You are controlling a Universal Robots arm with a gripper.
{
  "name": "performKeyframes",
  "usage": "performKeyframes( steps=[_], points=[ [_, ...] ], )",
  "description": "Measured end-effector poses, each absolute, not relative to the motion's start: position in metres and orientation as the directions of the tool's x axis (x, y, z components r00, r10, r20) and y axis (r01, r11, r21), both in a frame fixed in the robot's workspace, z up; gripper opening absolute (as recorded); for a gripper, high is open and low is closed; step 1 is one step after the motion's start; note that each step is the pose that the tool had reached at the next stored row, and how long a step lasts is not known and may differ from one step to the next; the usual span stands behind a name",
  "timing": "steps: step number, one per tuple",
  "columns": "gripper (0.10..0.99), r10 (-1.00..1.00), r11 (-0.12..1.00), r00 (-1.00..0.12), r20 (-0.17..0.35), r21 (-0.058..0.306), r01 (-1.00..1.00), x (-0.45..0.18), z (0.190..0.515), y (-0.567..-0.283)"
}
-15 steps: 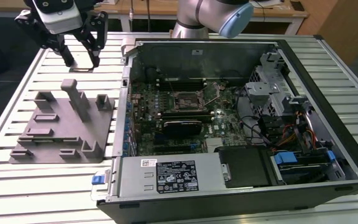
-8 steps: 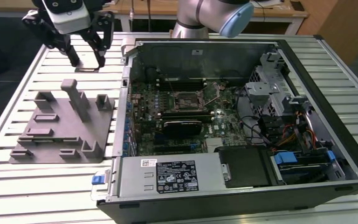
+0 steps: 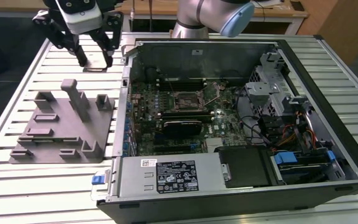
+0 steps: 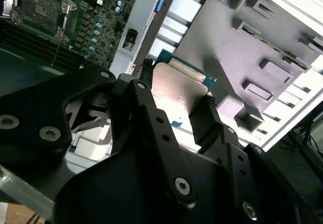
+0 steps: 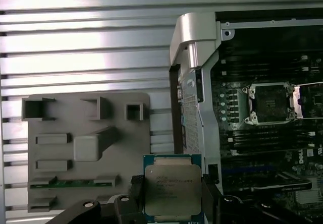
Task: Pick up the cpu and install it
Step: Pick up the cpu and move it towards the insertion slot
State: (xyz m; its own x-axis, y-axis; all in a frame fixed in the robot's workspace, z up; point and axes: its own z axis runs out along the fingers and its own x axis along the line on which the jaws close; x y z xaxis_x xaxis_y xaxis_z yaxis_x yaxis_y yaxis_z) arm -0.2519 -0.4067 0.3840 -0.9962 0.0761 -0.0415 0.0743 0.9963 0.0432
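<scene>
My gripper (image 3: 96,64) hangs above the slatted table, to the exterior view's left of the open computer case (image 3: 241,121), and is shut on the cpu (image 3: 95,66). In the first wrist view the cpu (image 5: 172,186) is a silver-topped square on a green board, clamped at two opposite edges by the black fingers (image 5: 136,189). Its pale top (image 4: 177,88) also shows in the second wrist view. The motherboard socket (image 3: 187,99) stands with its frame open and nothing in it (image 5: 270,103). The grey plastic fixture (image 3: 61,126) lies below the gripper.
The case's raised metal side wall (image 5: 194,47) stands between the gripper and the motherboard. Inside the case are a black cooler block (image 3: 180,125), drive cages (image 3: 272,88) and cables. A memory stick (image 5: 70,183) sits in the fixture. The arm's base (image 3: 195,18) rises behind the case.
</scene>
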Motion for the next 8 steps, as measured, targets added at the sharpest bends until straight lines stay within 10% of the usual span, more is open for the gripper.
performKeyframes(
  steps=[8],
  points=[
    [0.541,0.076,0.996,-0.996,-0.042,0.043,0.074,-0.236,0.384,-0.407]
  ],
)
